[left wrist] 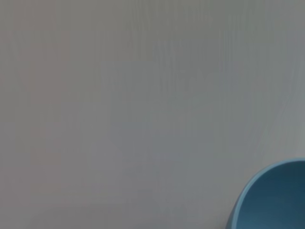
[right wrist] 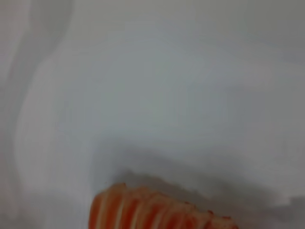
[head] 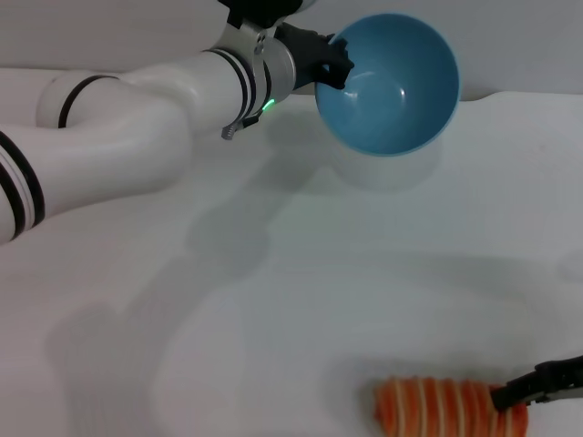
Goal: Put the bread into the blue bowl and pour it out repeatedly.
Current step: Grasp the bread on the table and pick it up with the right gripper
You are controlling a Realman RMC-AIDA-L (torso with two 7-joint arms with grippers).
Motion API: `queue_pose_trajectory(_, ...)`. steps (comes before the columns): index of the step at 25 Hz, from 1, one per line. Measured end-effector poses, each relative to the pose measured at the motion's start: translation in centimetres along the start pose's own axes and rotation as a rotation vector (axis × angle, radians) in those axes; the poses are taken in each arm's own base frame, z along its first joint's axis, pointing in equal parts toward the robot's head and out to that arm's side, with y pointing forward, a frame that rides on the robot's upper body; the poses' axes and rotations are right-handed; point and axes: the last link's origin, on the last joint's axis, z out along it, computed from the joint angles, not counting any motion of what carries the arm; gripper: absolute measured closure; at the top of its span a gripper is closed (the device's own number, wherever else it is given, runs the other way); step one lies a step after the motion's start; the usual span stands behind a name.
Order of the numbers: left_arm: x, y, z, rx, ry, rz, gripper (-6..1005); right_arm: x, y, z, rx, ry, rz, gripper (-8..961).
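Bread lies at the table's (head: 273,291) near edge, the right gripper (head: 510,397) closing on it; the blue bowl (head: 387,84) is clamped, tilted, by the left gripper (head: 330,66).

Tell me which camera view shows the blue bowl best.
The head view: the blue bowl shows whole, tipped toward the camera, empty, held at its rim by the left gripper. The left wrist view catches only a rim section; the right wrist view shows none.

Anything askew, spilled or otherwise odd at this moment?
The blue bowl is held aloft by the left pincer, tipped so its empty inside faces forward. The bread lies on the table with the right pincer at its end. Nothing looks damaged.
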Motion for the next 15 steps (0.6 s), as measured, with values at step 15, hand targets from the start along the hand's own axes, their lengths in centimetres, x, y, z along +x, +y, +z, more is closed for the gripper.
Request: queue_pose_trajectory(15, -0.6, -0.5, 0.0, 0.014, -0.014, -0.016, 1000, -1.8, 0.8, -3.1, -0.01, -0.118, -0.122, 731)
